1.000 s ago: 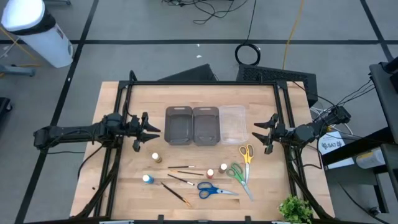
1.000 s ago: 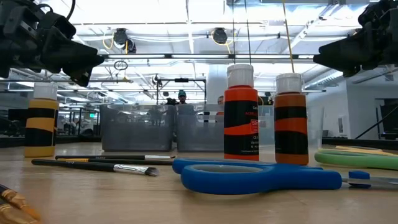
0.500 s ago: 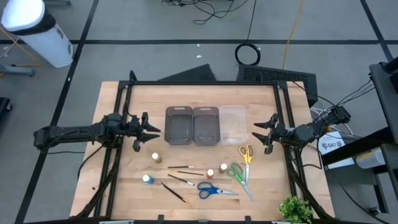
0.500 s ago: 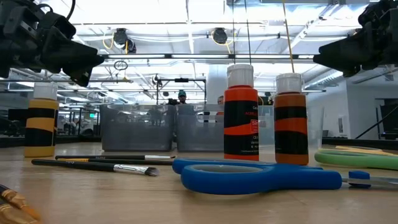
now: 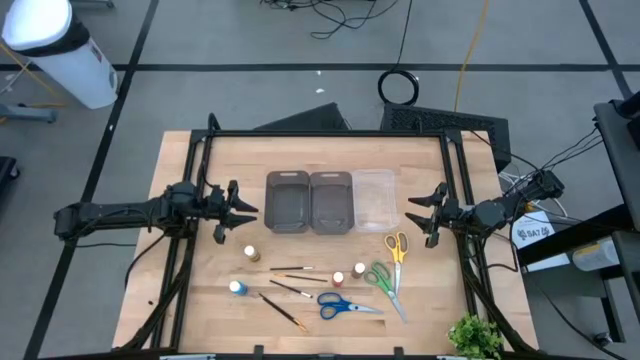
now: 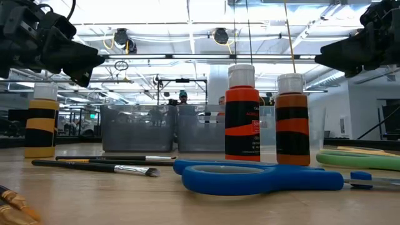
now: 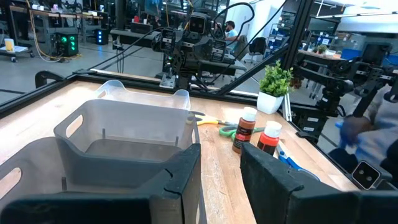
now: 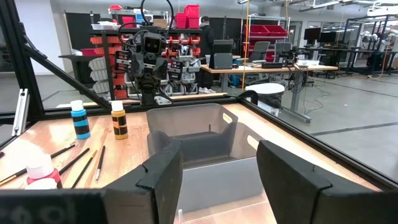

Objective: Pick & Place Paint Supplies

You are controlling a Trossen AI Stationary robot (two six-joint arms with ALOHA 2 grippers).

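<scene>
1. The left gripper [image 5: 243, 212] hovers at centre-left of the high view, fingers spread, gripping nothing.
2. The right gripper [image 5: 413, 213] hovers at centre-right, fingers spread too, empty.
3. Three trays [image 5: 331, 185] sit between them.
4. Lower centre: brown bottle [image 5: 251, 253], blue bottle [image 5: 237, 288], brushes [image 5: 290, 270], blue scissors [image 5: 340, 305], green scissors [image 5: 380, 277], yellow scissors [image 5: 397, 246], all on the table [image 5: 200, 320].
</scene>
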